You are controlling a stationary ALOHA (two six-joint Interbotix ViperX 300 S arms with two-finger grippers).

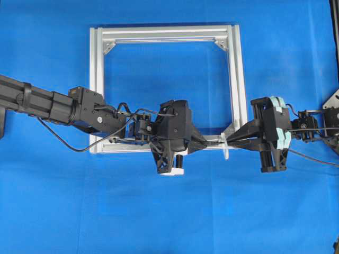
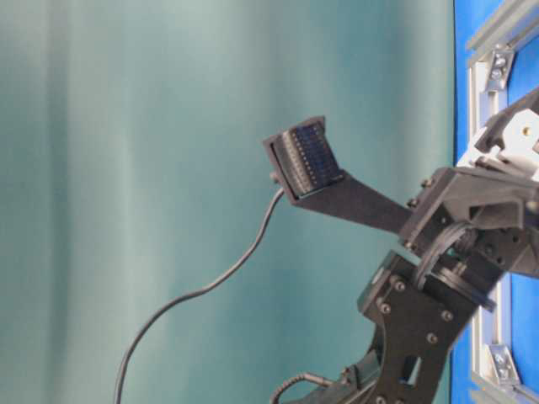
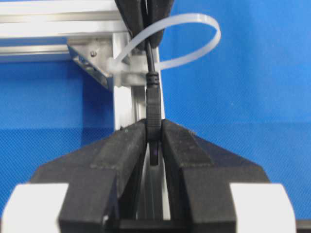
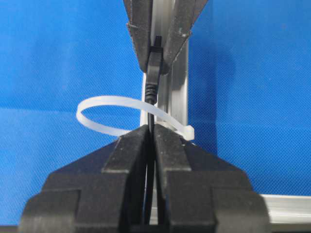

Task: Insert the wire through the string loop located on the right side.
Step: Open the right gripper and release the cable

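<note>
The wire (image 3: 150,58) runs straight between my two grippers, passing through the string loop (image 3: 194,34), a whitish translucent band tied at the frame's corner. My left gripper (image 3: 154,127) is shut on the wire's black plug end (image 3: 153,109). In the right wrist view my right gripper (image 4: 151,131) is shut on the thin black wire (image 4: 151,110) just on its own side of the string loop (image 4: 109,112). From overhead, the left gripper (image 1: 211,143) and right gripper (image 1: 232,138) face each other tip to tip, with the loop (image 1: 225,148) between them.
The silver aluminium frame (image 1: 164,33) lies flat on the blue cloth, and both grippers meet at its near right corner. A corner bracket (image 3: 92,60) sits just beside the loop. Thick black arm cables (image 1: 63,140) trail from the left arm.
</note>
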